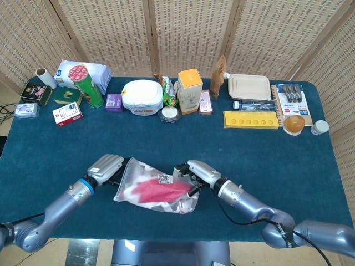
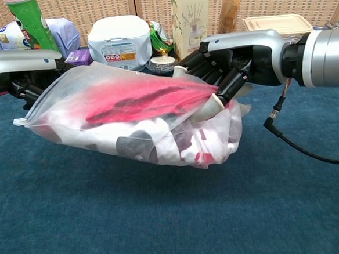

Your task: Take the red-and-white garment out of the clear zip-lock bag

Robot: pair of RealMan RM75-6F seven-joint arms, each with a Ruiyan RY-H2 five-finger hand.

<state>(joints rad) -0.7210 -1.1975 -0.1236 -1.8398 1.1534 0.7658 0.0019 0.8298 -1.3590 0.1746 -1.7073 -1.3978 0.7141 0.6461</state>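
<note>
The clear zip-lock bag [image 1: 155, 191] [image 2: 129, 127] hangs above the blue table near its front edge, with the red-and-white garment [image 1: 158, 190] [image 2: 139, 106] bunched inside. My left hand [image 1: 105, 166] [image 2: 30, 84] grips the bag's left end. At the opposite end my right hand [image 1: 194, 172] [image 2: 221, 74] holds the bag, its fingers curled into the plastic beside the red fabric. The bag sags between both hands, clear of the cloth.
Along the back of the table [image 1: 249, 160] stand a green can [image 1: 89, 87], a white tub [image 1: 142, 97], a yellow-topped carton [image 1: 189, 90], a yellow tray [image 1: 250, 119] and a lidded food box [image 1: 249, 87]. A black cable [image 2: 311, 149] trails from my right wrist.
</note>
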